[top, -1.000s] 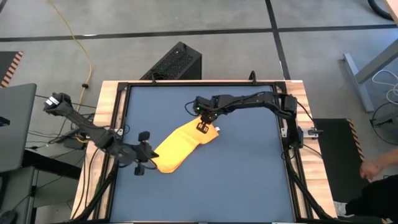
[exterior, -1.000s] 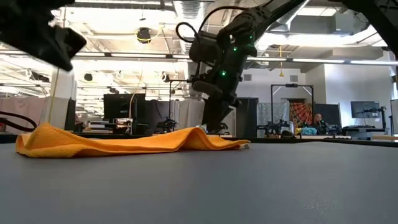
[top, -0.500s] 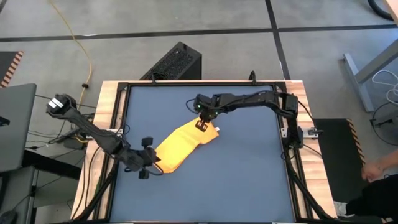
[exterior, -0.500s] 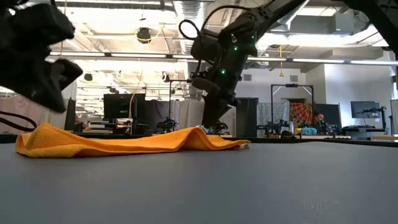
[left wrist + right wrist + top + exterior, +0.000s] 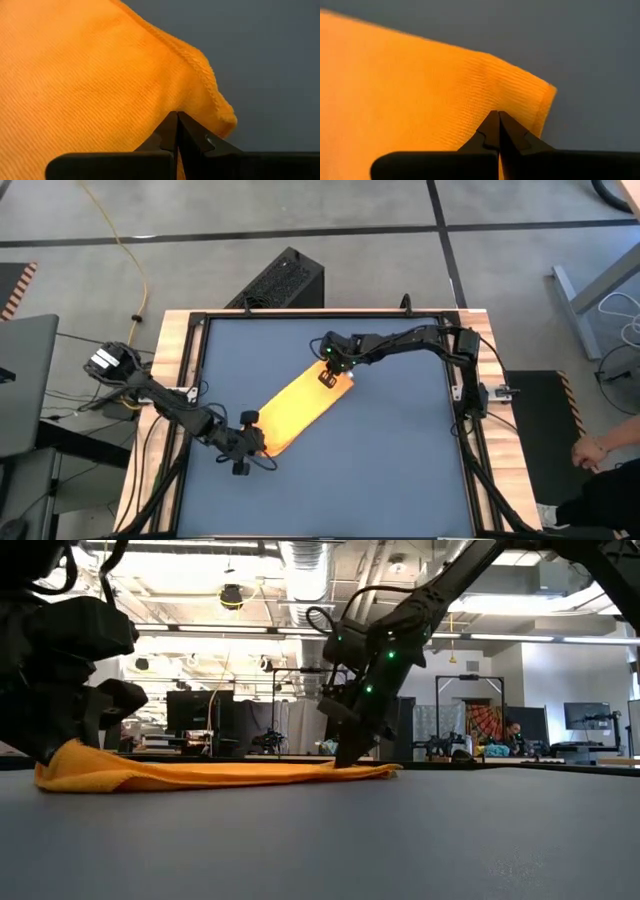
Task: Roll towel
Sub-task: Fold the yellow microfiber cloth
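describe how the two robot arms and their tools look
Both arms are dark, slim and jointed, with thin black cables running along them. The right tool sits below small green lights at its wrist. The left tool has dark, tapered fingers; that arm's base carries a white patch.

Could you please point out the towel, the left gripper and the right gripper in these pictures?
towel [image 5: 300,408]: high view, middle of the cloth.
left gripper [image 5: 258,443]: high view, fingertips at the towel's near end.
right gripper [image 5: 328,377]: high view, fingertips at the towel's far end.

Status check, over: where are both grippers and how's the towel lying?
Left gripper shut on towel's near end. Right gripper shut on its far end. Towel flat, stretched between them, unrolled. Nothing in the way.
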Tool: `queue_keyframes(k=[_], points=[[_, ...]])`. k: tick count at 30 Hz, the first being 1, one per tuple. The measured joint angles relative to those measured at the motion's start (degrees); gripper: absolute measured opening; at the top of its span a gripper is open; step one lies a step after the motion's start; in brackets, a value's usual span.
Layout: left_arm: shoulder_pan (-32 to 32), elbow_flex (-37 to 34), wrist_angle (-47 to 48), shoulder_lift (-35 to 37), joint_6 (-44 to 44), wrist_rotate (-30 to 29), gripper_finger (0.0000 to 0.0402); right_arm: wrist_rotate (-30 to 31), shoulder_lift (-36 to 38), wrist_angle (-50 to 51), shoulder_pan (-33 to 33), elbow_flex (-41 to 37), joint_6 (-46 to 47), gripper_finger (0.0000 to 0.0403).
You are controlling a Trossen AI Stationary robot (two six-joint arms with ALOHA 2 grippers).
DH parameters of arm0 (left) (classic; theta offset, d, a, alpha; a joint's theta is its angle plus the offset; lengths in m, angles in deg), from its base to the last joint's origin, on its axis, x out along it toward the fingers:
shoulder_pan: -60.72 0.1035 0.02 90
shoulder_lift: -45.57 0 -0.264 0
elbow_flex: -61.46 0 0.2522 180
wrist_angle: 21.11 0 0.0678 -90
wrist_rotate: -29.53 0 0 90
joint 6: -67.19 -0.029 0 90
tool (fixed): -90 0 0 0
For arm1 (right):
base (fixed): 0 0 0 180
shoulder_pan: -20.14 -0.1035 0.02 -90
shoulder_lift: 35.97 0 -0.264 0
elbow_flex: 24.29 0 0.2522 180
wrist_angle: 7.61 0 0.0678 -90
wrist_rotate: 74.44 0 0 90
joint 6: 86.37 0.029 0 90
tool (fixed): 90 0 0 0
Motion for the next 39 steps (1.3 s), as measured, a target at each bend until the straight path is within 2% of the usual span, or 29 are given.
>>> queue_keyframes(k=[7,15,20,24,28,32,39], points=[[0.83,-0.04,10.75,6.80,-0.08,-2.49,0.0000,2.71,-0.06,-5.47,1.96,-0.23,-4.69,0.0017],[0.76,-0.02,15.22,21.77,-3.65,-5.00,0.0000,-5.30,5.83,1.48,1.93,1.37,-6.36,0.0017],[1.17,-1.30,23.65,28.41,0.36,-11.37,0.0000,-6.66,6.40,5.05,-3.95,0.85,-4.86,0.0017],[3.55,-4.84,22.13,28.30,4.52,-8.28,0.0000,-6.49,6.40,0.20,-10.47,-1.81,-4.79,0.0017],[6.15,-7.74,15.20,25.16,4.01,-3.99,0.0000,-0.55,6.40,-2.00,-14.04,-2.70,-4.32,0.0017],[9.19,-8.27,11.19,21.03,1.53,-1.16,0.0000,4.85,5.43,-1.05,-13.45,-2.87,-2.92,0.0017],[16.47,-8.19,10.20,15.34,-0.94,0.62,0.0000,5.59,2.56,2.62,-9.38,-2.96,-2.32,0.0017]])
